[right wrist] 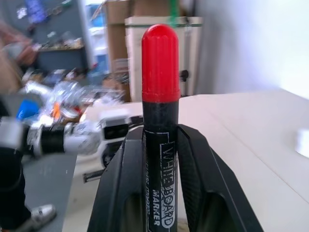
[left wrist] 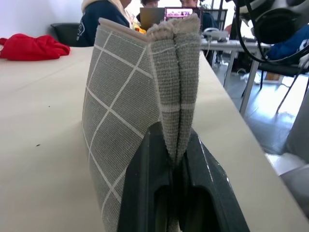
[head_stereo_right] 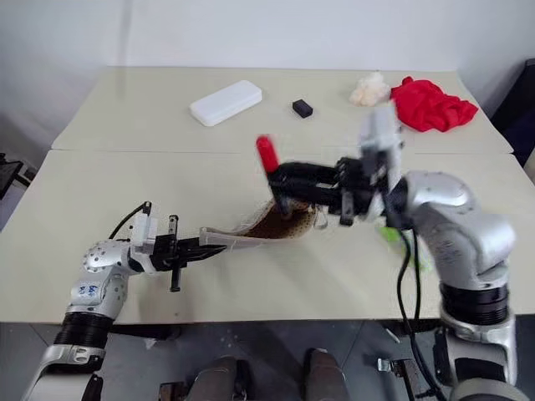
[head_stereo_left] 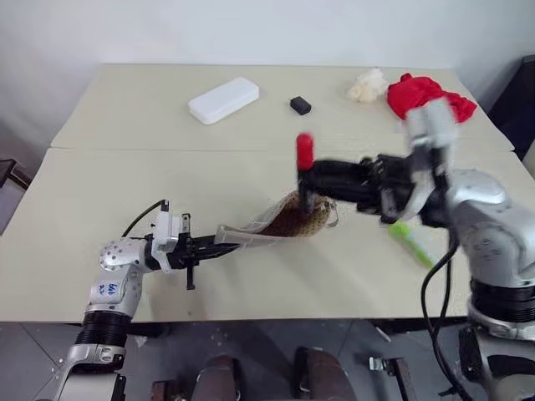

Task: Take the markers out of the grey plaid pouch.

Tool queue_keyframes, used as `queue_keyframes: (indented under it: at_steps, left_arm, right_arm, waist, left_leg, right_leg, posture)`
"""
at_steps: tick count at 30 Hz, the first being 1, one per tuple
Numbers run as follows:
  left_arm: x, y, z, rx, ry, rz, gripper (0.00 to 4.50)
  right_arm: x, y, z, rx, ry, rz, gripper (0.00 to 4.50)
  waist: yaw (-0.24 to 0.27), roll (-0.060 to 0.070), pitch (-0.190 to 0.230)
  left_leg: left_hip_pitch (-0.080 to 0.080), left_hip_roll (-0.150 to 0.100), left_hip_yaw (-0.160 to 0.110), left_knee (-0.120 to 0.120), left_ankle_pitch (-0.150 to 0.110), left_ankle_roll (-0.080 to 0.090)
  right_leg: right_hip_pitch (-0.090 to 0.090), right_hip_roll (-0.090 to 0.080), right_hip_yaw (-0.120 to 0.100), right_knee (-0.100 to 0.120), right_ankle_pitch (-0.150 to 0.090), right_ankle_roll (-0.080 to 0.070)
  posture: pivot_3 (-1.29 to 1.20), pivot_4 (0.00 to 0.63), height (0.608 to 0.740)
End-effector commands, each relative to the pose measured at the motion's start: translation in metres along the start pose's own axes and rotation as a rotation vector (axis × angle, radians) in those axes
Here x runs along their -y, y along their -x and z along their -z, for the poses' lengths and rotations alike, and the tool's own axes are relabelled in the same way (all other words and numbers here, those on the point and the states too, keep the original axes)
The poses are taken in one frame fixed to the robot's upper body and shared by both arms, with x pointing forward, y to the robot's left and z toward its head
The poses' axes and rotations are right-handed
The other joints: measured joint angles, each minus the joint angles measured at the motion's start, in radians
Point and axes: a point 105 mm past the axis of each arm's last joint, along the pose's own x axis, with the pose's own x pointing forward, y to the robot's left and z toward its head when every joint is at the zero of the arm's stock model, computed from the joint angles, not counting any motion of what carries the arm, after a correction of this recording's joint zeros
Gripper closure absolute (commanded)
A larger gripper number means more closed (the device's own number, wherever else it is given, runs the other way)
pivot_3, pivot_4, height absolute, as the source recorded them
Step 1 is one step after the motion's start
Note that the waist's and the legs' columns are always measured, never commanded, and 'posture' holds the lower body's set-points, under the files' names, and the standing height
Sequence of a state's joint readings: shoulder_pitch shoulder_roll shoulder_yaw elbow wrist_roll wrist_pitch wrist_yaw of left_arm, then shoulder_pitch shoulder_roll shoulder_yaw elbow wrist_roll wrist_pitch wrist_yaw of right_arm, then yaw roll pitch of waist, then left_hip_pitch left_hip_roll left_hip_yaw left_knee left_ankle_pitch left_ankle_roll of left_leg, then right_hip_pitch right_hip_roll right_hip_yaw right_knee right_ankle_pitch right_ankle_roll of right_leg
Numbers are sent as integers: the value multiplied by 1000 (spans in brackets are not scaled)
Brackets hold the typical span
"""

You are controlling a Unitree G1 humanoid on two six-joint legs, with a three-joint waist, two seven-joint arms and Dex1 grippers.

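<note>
Table: I saw a big pale table point(head_stereo_left: 100, 192) in front of a plain white wall.
Left gripper: closest to me, my left gripper point(head_stereo_left: 219, 246) was squeezed shut on one end of the grey plaid pouch point(left wrist: 123, 116), holding it up on its edge.
Pouch: it stretched from that gripper toward the middle of the table, and its open brown mouth point(head_stereo_left: 294, 219) faced my right arm.
Right gripper: my right gripper point(head_stereo_left: 306, 177) was just above the pouch mouth, closed on the dark marker with the red tip point(right wrist: 160, 121).
Held marker: it stood straight up, red cap on top, all the way out of the pouch.
Green marker: the lime-green marker point(head_stereo_left: 410, 242) lay flat on the table on my right side, under the right arm.
Next move: I think the right arm should set its marker down on bare table, off to the right by the green one.
Far things: a white case point(head_stereo_left: 223, 99), a small black block point(head_stereo_left: 300, 105) and a red cloth point(head_stereo_left: 426, 93) sat at the back.
</note>
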State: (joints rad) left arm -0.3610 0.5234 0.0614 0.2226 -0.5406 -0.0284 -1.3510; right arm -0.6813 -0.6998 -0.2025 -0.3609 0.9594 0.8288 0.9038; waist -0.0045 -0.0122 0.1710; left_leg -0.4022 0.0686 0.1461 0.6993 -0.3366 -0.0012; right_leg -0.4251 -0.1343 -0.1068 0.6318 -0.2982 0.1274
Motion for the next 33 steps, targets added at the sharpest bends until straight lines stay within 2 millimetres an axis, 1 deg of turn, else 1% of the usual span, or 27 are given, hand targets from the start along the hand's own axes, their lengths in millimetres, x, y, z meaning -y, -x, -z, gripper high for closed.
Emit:
queue_keyframes:
  at_steps: [1, 2, 3, 4, 5, 7, 9, 11, 13, 15, 16, 19, 21, 23, 24, 25, 26, 28, 31, 33]
  left_arm:
    - [-1, 2, -23, 58, 58, 18, 4500]
    - [-1, 4, -31, 74, 111, 28, 4500]
    - [-2, 5, -36, 82, 143, 33, 4500]
    - [-3, 6, -41, 88, 160, 31, 4500]
    - [-3, 6, -43, 91, 171, 29, 4500]
    - [-6, 7, -49, 106, 237, 28, 4500]
    - [-7, 7, -53, 122, 308, 27, 4500]
    - [-13, 6, -55, 137, 369, 9, 4500]
    - [-18, 3, -53, 127, 451, -14, 4500]
    - [-24, -1, -50, 105, 493, -41, 4500]
    - [-30, -3, -45, 76, 527, -75, 4500]
    - [-47, -2, -35, 27, 599, -200, 4500]
    - [-56, 7, -32, 26, 637, -277, 4500]
    - [-61, 18, -28, 5, 677, -346, 4500]
    - [-61, 25, -24, -28, 710, -384, 3929]
    - [-62, 32, -21, -57, 714, -423, 3671]
    - [-64, 39, -17, -89, 698, -469, 3423]
    - [-68, 55, -9, -160, 654, -565, 2773]
    - [-73, 89, -6, -223, 563, -700, 1854]
    - [-70, 108, -4, -278, 496, -723, 1234]
  right_arm:
    - [10, 38, 30, -292, -132, 110, 3943]
    - [12, 62, 54, -460, -228, 187, 3943]
    - [14, 82, 70, -563, -322, 268, 3943]
    - [16, 92, 79, -604, -380, 326, 3943]
    - [17, 98, 84, -619, -413, 360, 3943]
    - [21, 118, 112, -737, -434, 482, 3943]
    - [25, 134, 133, -815, -415, 580, 3943]
    - [32, 146, 145, -853, -387, 668, 3943]
    - [36, 152, 151, -872, -369, 718, 3943]
    - [40, 153, 152, -879, -340, 739, 3211]
    - [39, 152, 152, -884, -327, 726, 3016]
    - [46, 146, 141, -827, -250, 707, 2016]
    - [47, 132, 122, -738, -143, 631, 1313]
    - [44, 117, 103, -631, -42, 543, 668]
    - [38, 108, 93, -566, 6, 474, 279]
    - [32, 102, 85, -510, 46, 421, 0]
    - [30, 98, 78, -460, 74, 395, 0]
    - [28, 93, 71, -387, 91, 386, 0]
    - [16, 83, 68, -286, 113, 303, 0]
    - [9, 78, 68, -234, 135, 251, 0]
  waist:
    - [9, 0, 0]
    - [17, -1, 0]
    - [19, -1, 0]
    - [18, -1, 0]
    - [18, -1, 0]
    - [12, 0, 0]
    - [8, 0, 0]
    - [4, 0, 0]
    - [4, 0, 0]
    - [4, 0, 0]
    - [6, 0, 0]
    - [9, 0, 0]
    - [7, 0, 0]
    - [5, 0, 0]
    - [3, 0, 0]
    - [2, -1, 0]
    - [2, -1, 0]
    - [3, -1, 0]
    - [4, -1, 0]
    - [4, -1, 0]
  left_leg:
    - [0, 0, 0, 0, 0, 0]
    - [0, 0, 0, 0, 0, 1]
    - [-1, 0, -1, -1, -1, 1]
    - [-1, 0, 0, -1, -1, 2]
    - [-1, 0, 1, -1, -2, 2]
    - [-1, 0, 2, 0, -2, 2]
    - [0, 0, 1, -1, -1, 2]
    - [-1, 0, 1, -1, -1, 2]
    - [-1, 0, 2, -1, -1, 1]
    - [-1, 0, 2, 0, -1, 1]
    - [-1, 0, 2, 0, -1, 1]
    - [-1, -1, 1, 0, -1, 1]
    - [-1, -1, 2, 0, -1, 1]
    - [-1, -1, 2, -1, -1, 1]
    - [-1, -1, 2, -1, -1, 1]
    - [-1, -1, 2, -2, -1, 1]
    - [-1, 0, 1, -2, 0, 0]
    - [0, 0, 1, -2, 0, 0]
    - [0, 0, 2, -1, 0, 0]
    - [0, 0, 1, -1, 0, 0]
  right_leg:
    - [0, 0, 0, 0, 0, 0]
    - [0, 0, 0, -1, 0, 0]
    - [0, 0, 0, -2, 0, 0]
    - [0, 0, 0, -3, 0, 0]
    - [0, 0, 0, -3, 0, 0]
    - [0, -1, 1, -3, 0, 0]
    - [0, 0, 1, -2, 0, 0]
    - [0, 0, 1, -2, 0, 0]
    - [0, 0, 1, -2, 0, 0]
    - [0, 0, 1, -2, 0, 0]
    - [0, 0, 1, -2, 0, 0]
    - [0, 0, 1, -3, 0, 1]
    - [0, 0, 1, -3, 0, 1]
    - [0, 1, 1, -3, 0, 1]
    - [0, 1, 1, -3, 0, 1]
    - [-1, 1, 1, -3, 0, 1]
    - [-1, 2, 1, -3, 0, 1]
    - [0, 2, 1, -4, 0, 1]
    - [0, 1, 1, -3, 0, 1]
    - [0, 2, 1, -3, 0, 1]
  posture:
    - [0, 150, 740]
    - [0, 150, 740]
    - [0, 150, 740]
    - [0, 150, 740]
    - [0, 150, 740]
    - [0, 150, 740]
    - [0, 150, 740]
    - [0, 150, 740]
    - [0, 150, 740]
    - [0, 150, 740]
    - [0, 150, 740]
    - [0, 150, 740]
    - [0, 150, 740]
    - [0, 150, 740]
    - [0, 150, 740]
    - [0, 150, 740]
    - [0, 150, 740]
    - [0, 150, 740]
    - [0, 150, 740]
    - [0, 150, 740]
